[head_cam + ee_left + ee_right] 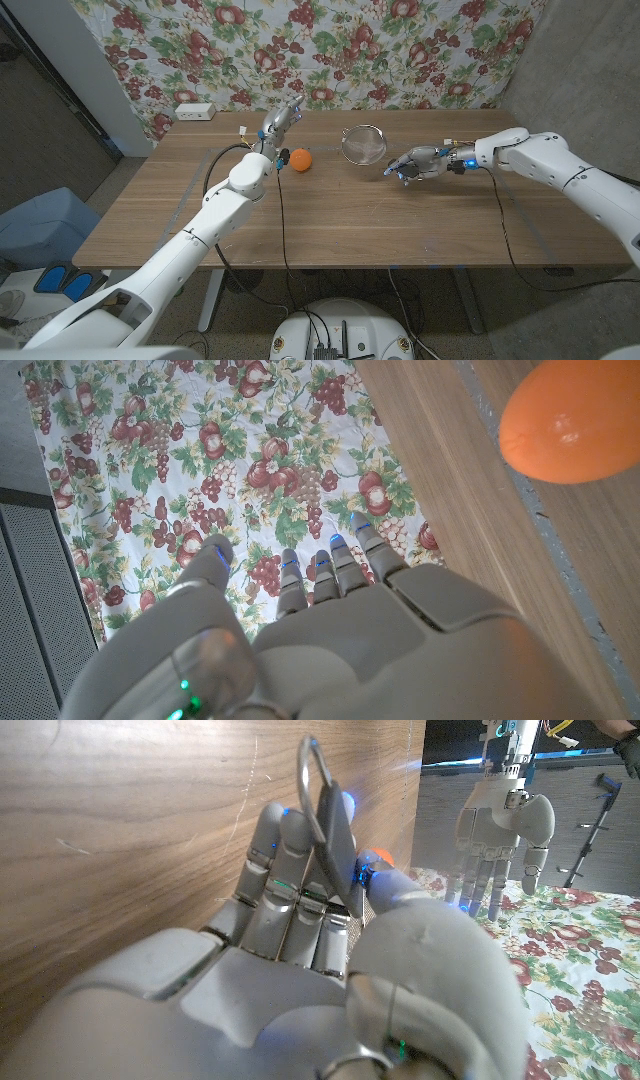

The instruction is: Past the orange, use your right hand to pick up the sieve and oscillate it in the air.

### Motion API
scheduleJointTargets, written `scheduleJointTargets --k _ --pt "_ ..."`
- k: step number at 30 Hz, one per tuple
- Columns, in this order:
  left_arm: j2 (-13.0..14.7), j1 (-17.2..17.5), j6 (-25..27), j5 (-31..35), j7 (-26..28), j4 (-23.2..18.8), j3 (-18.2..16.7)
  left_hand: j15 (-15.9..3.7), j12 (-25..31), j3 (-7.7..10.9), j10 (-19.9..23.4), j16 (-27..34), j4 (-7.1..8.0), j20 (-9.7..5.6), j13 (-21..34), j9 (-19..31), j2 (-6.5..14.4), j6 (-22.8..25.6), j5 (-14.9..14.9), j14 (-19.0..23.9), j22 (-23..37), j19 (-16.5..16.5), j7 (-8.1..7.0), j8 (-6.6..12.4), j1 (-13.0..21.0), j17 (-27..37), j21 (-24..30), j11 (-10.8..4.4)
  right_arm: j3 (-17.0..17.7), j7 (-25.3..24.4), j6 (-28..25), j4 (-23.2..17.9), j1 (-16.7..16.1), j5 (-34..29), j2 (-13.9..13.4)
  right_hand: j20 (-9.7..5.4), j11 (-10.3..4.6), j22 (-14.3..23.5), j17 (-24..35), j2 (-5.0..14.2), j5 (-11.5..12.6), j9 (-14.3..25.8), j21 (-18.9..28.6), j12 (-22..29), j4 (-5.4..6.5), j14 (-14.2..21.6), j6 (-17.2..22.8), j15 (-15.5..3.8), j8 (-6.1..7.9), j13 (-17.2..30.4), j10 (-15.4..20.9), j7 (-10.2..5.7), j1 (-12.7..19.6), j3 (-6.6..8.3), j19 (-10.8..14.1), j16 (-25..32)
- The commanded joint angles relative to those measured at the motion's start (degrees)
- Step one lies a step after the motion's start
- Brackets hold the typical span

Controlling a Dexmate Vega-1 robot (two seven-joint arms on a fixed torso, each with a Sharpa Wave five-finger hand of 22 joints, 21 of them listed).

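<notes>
Head view: right hand [415, 164] pinches the sieve [364, 145] handle, bowl just left of it, past the orange [300, 159]. Left hand [281, 124] hangs spread, farther off.

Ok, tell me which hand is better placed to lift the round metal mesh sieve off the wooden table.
Right. The right hand lies just beside the round metal mesh sieve, and its wrist view shows its fingers closed around the handle. The left hand is raised on the orange fruit's far side, holding nothing.
</notes>
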Motion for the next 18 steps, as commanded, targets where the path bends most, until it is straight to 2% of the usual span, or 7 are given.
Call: scheduleJointTargets --k 1,6,10,18 --pt "-0.10 -0.09 -0.38 -0.15 -0.13 0.27 -0.01 -0.26 -0.19 0.34 0.16 0.08 -0.01 -0.01 0.17 0.03 -0.01 0.07 -0.03 -0.27 0.07 0.02 0.18 -0.05 -0.60 0.09 0.11 0.21 -0.13 -1.12 -0.72 -1.03 0.31 -1.02 -0.48 -7.59 -0.52 -0.07 0.18 2.76 0.05 0.01 0.04 -0.38 0.33 5.96 2.59 -5.53 -0.21 0.78 -0.20 2.86 2.15 0.61 0.49 0.09" --pt "-0.12 -0.07 -0.44 -0.21 -0.10 0.37 -0.05 -0.20 -0.17 0.43 0.20 0.10 -0.04 0.00 0.17 0.03 -0.01 0.05 -0.03 -0.25 0.07 0.04 0.16 -0.06 -0.68 0.09 0.13 0.17 0.01 -0.44 0.52 -0.25 0.34 -0.85 -0.07 -7.90 -1.39 -0.09 0.30 2.54 0.33 0.65 -0.74 -0.24 1.14 4.97 1.71 -5.53 -0.09 2.65 -1.42 1.50 1.14 0.46 -0.80 -0.26" --pt "-0.10 -0.08 -0.47 -0.31 -0.17 0.42 -0.10 -0.20 -0.18 0.49 0.18 0.11 -0.06 0.01 0.17 0.03 0.00 0.04 -0.03 -0.24 0.07 0.03 0.16 -0.07 -0.74 0.08 0.13 0.23 0.88 0.20 2.77 0.94 -0.27 0.21 0.63 -8.17 -1.79 -0.04 0.48 2.53 0.57 1.53 -1.69 0.01 1.73 3.92 0.61 -5.55 -0.11 4.44 -2.69 0.23 0.28 0.27 -2.86 -0.60" --pt "-0.19 -0.18 -0.87 -0.56 -0.46 0.85 -0.18 -0.20 -0.16 0.65 0.22 0.15 -0.12 -0.04 0.17 0.03 0.01 0.08 -0.04 -0.16 0.06 0.03 0.18 -0.06 -0.87 0.07 0.15 0.27 4.09 1.37 8.88 4.19 -2.82 4.36 2.97 -8.16 -2.32 0.05 0.27 2.47 0.72 2.12 -2.26 -0.22 2.12 2.73 0.37 -5.59 -0.08 4.59 -3.12 -0.78 -0.44 -0.07 -4.39 -1.26"
